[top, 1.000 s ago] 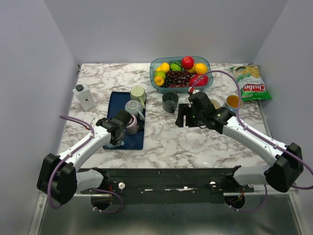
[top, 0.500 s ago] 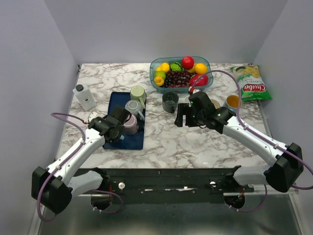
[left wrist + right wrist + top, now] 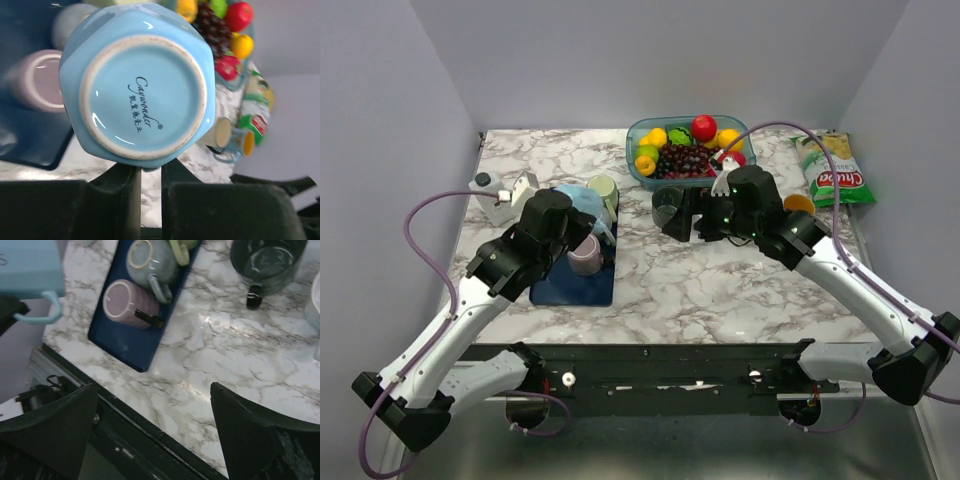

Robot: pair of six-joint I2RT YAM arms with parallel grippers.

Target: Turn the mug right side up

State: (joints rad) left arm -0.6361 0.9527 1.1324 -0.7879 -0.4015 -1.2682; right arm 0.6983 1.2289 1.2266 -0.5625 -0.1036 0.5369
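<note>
Left pincer (image 3: 149, 172) grips the blue mug (image 3: 145, 82) by its handle, clear of the tray (image 3: 131, 347) for turning upright; right pincer (image 3: 152, 410) stands wide.

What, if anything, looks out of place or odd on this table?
Only the blue mug stands out. It hangs in the air over the tray, clamped in the left gripper, with its base turned toward the left wrist camera. Nothing looks spilled or broken.
</note>
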